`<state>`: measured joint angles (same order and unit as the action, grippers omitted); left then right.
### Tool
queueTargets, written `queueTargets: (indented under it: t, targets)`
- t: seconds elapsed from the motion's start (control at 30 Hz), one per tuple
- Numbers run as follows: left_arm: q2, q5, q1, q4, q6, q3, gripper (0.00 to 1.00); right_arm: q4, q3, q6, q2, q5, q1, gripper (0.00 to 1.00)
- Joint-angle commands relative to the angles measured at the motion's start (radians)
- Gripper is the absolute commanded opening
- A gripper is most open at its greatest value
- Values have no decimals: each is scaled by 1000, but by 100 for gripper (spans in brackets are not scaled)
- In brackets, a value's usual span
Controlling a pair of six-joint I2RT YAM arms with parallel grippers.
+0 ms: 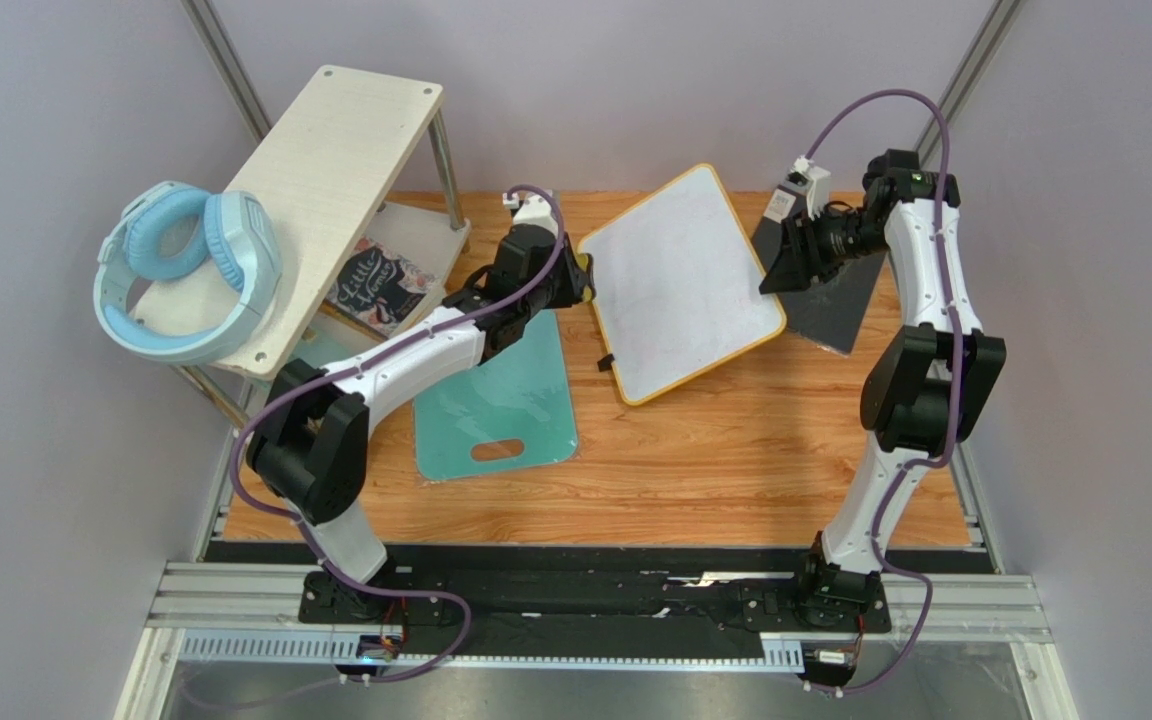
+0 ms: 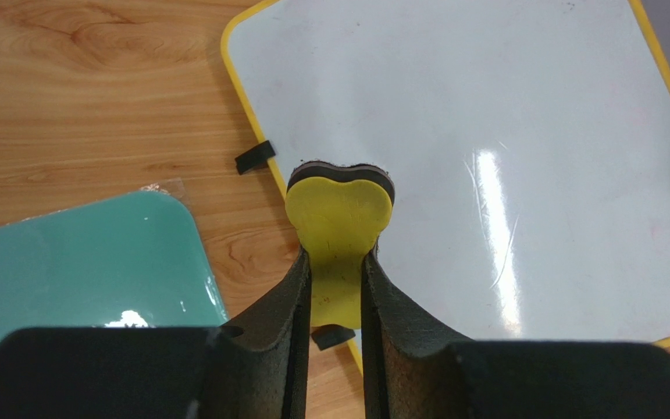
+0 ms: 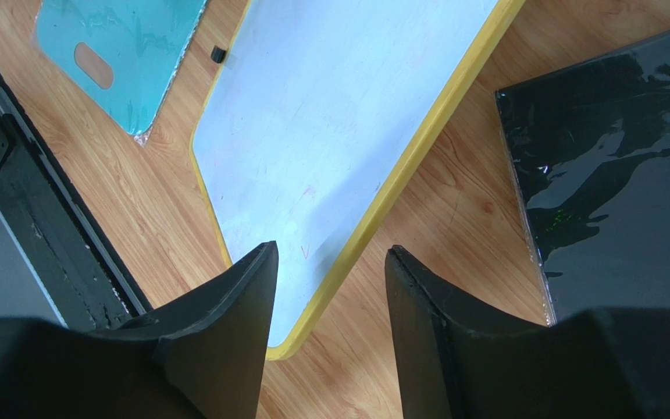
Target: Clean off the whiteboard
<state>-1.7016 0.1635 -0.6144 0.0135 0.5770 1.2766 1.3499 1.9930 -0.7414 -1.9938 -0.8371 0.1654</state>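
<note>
1. Table (image 1: 717, 450): wooden top that carries everything below.
2. Whiteboard (image 1: 680, 278): lies flat and skewed between the two arms. Its long edges run diagonally away from the bases. The surface reads nearly clean, with only faint smudges in the wrist views. Judgement: little is left to wipe.
3. Cutting board (image 1: 500, 405): behind and left of the left gripper, apart from the whiteboard. Dark panel (image 1: 838, 300): to the right of the right gripper, just beside the whiteboard's frame.
4. Left gripper (image 2: 337, 262): jaws narrow, clamping the yellow back of the eraser. The whiteboard extends ahead and to its right.
5. Right gripper (image 3: 330, 253): jaws wide, nothing between them, hanging over the whiteboard's right frame edge.
6. Eraser (image 2: 338, 214): its dark felt is at the whiteboard's left frame edge; contact cannot be told. Judgement: the left arm is the working arm, and it should next let go of the eraser beside the board.
</note>
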Motion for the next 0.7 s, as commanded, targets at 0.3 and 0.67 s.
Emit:
queueTargets:
  t: [0.3, 0.67]
  targets:
    - [-75, 31, -16, -595, -169, 270, 24, -167, -40, 223, 128, 174, -3, 76]
    - [-216, 83, -13, -822, -131, 375, 75, -241, -48, 274, 217, 220, -3, 88]
